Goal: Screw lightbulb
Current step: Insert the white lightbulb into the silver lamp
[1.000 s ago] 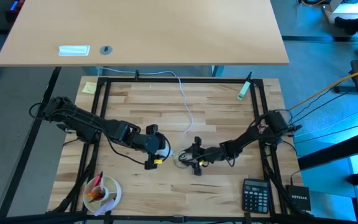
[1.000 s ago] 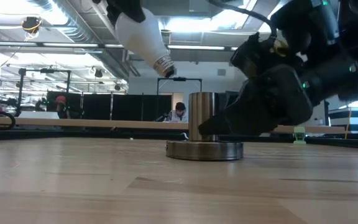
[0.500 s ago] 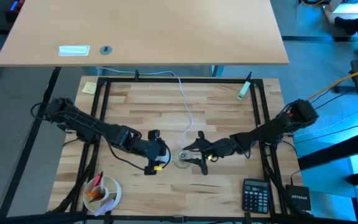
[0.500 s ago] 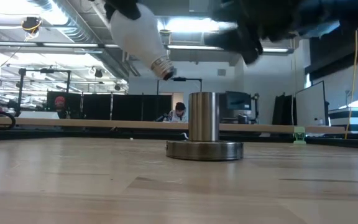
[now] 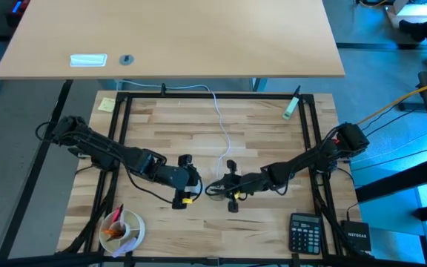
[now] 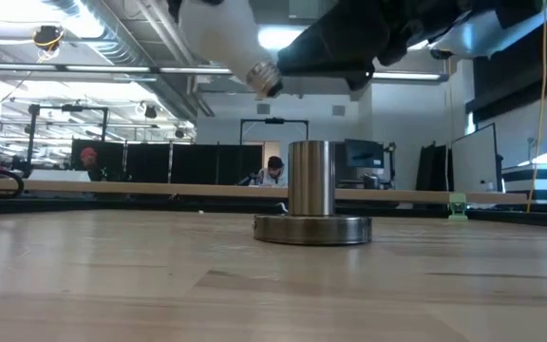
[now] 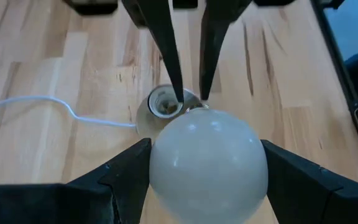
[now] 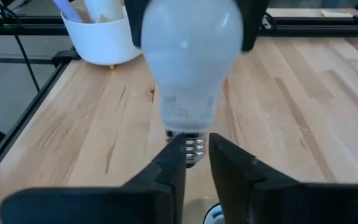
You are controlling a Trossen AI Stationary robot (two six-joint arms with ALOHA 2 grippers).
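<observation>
The white lightbulb [image 7: 207, 155] hangs in the air above the grey metal socket [image 6: 311, 204], its silvery screw base [image 6: 266, 76] tilted down toward the table's right. My left gripper [image 7: 207, 169] is shut on its glass globe. My right gripper [image 8: 196, 155] reaches in from the right and is closing next to the screw base, not holding it. The socket [image 5: 217, 190] stands on its round disc at the table's middle. In the high view both grippers cover most of the bulb. My left gripper pinches the bulb's globe at its widest part [image 7: 160, 163] between its two fingers, coming from the table's left. The bulb is lifted clear of the socket and tilted, base lower than globe. My right gripper has its nearly shut fingertips just short of the screw base [image 8: 194, 144], reaching about level from the table's right. The base is above the socket's opening and apart from it.
A white cord [image 5: 221, 126] runs from the socket toward the far edge. A white cup with pens [image 5: 121, 228] stands near left, a calculator [image 5: 305, 231] near right, a green marker [image 5: 291, 106] far right. People sit in the room beyond the table.
My right gripper has risen from beside the socket's disc, drawn a little toward the right edge, then come back to the bulb and begun closing next to its screw base, without holding it. The bulb has shifted slightly up and toward the right.
</observation>
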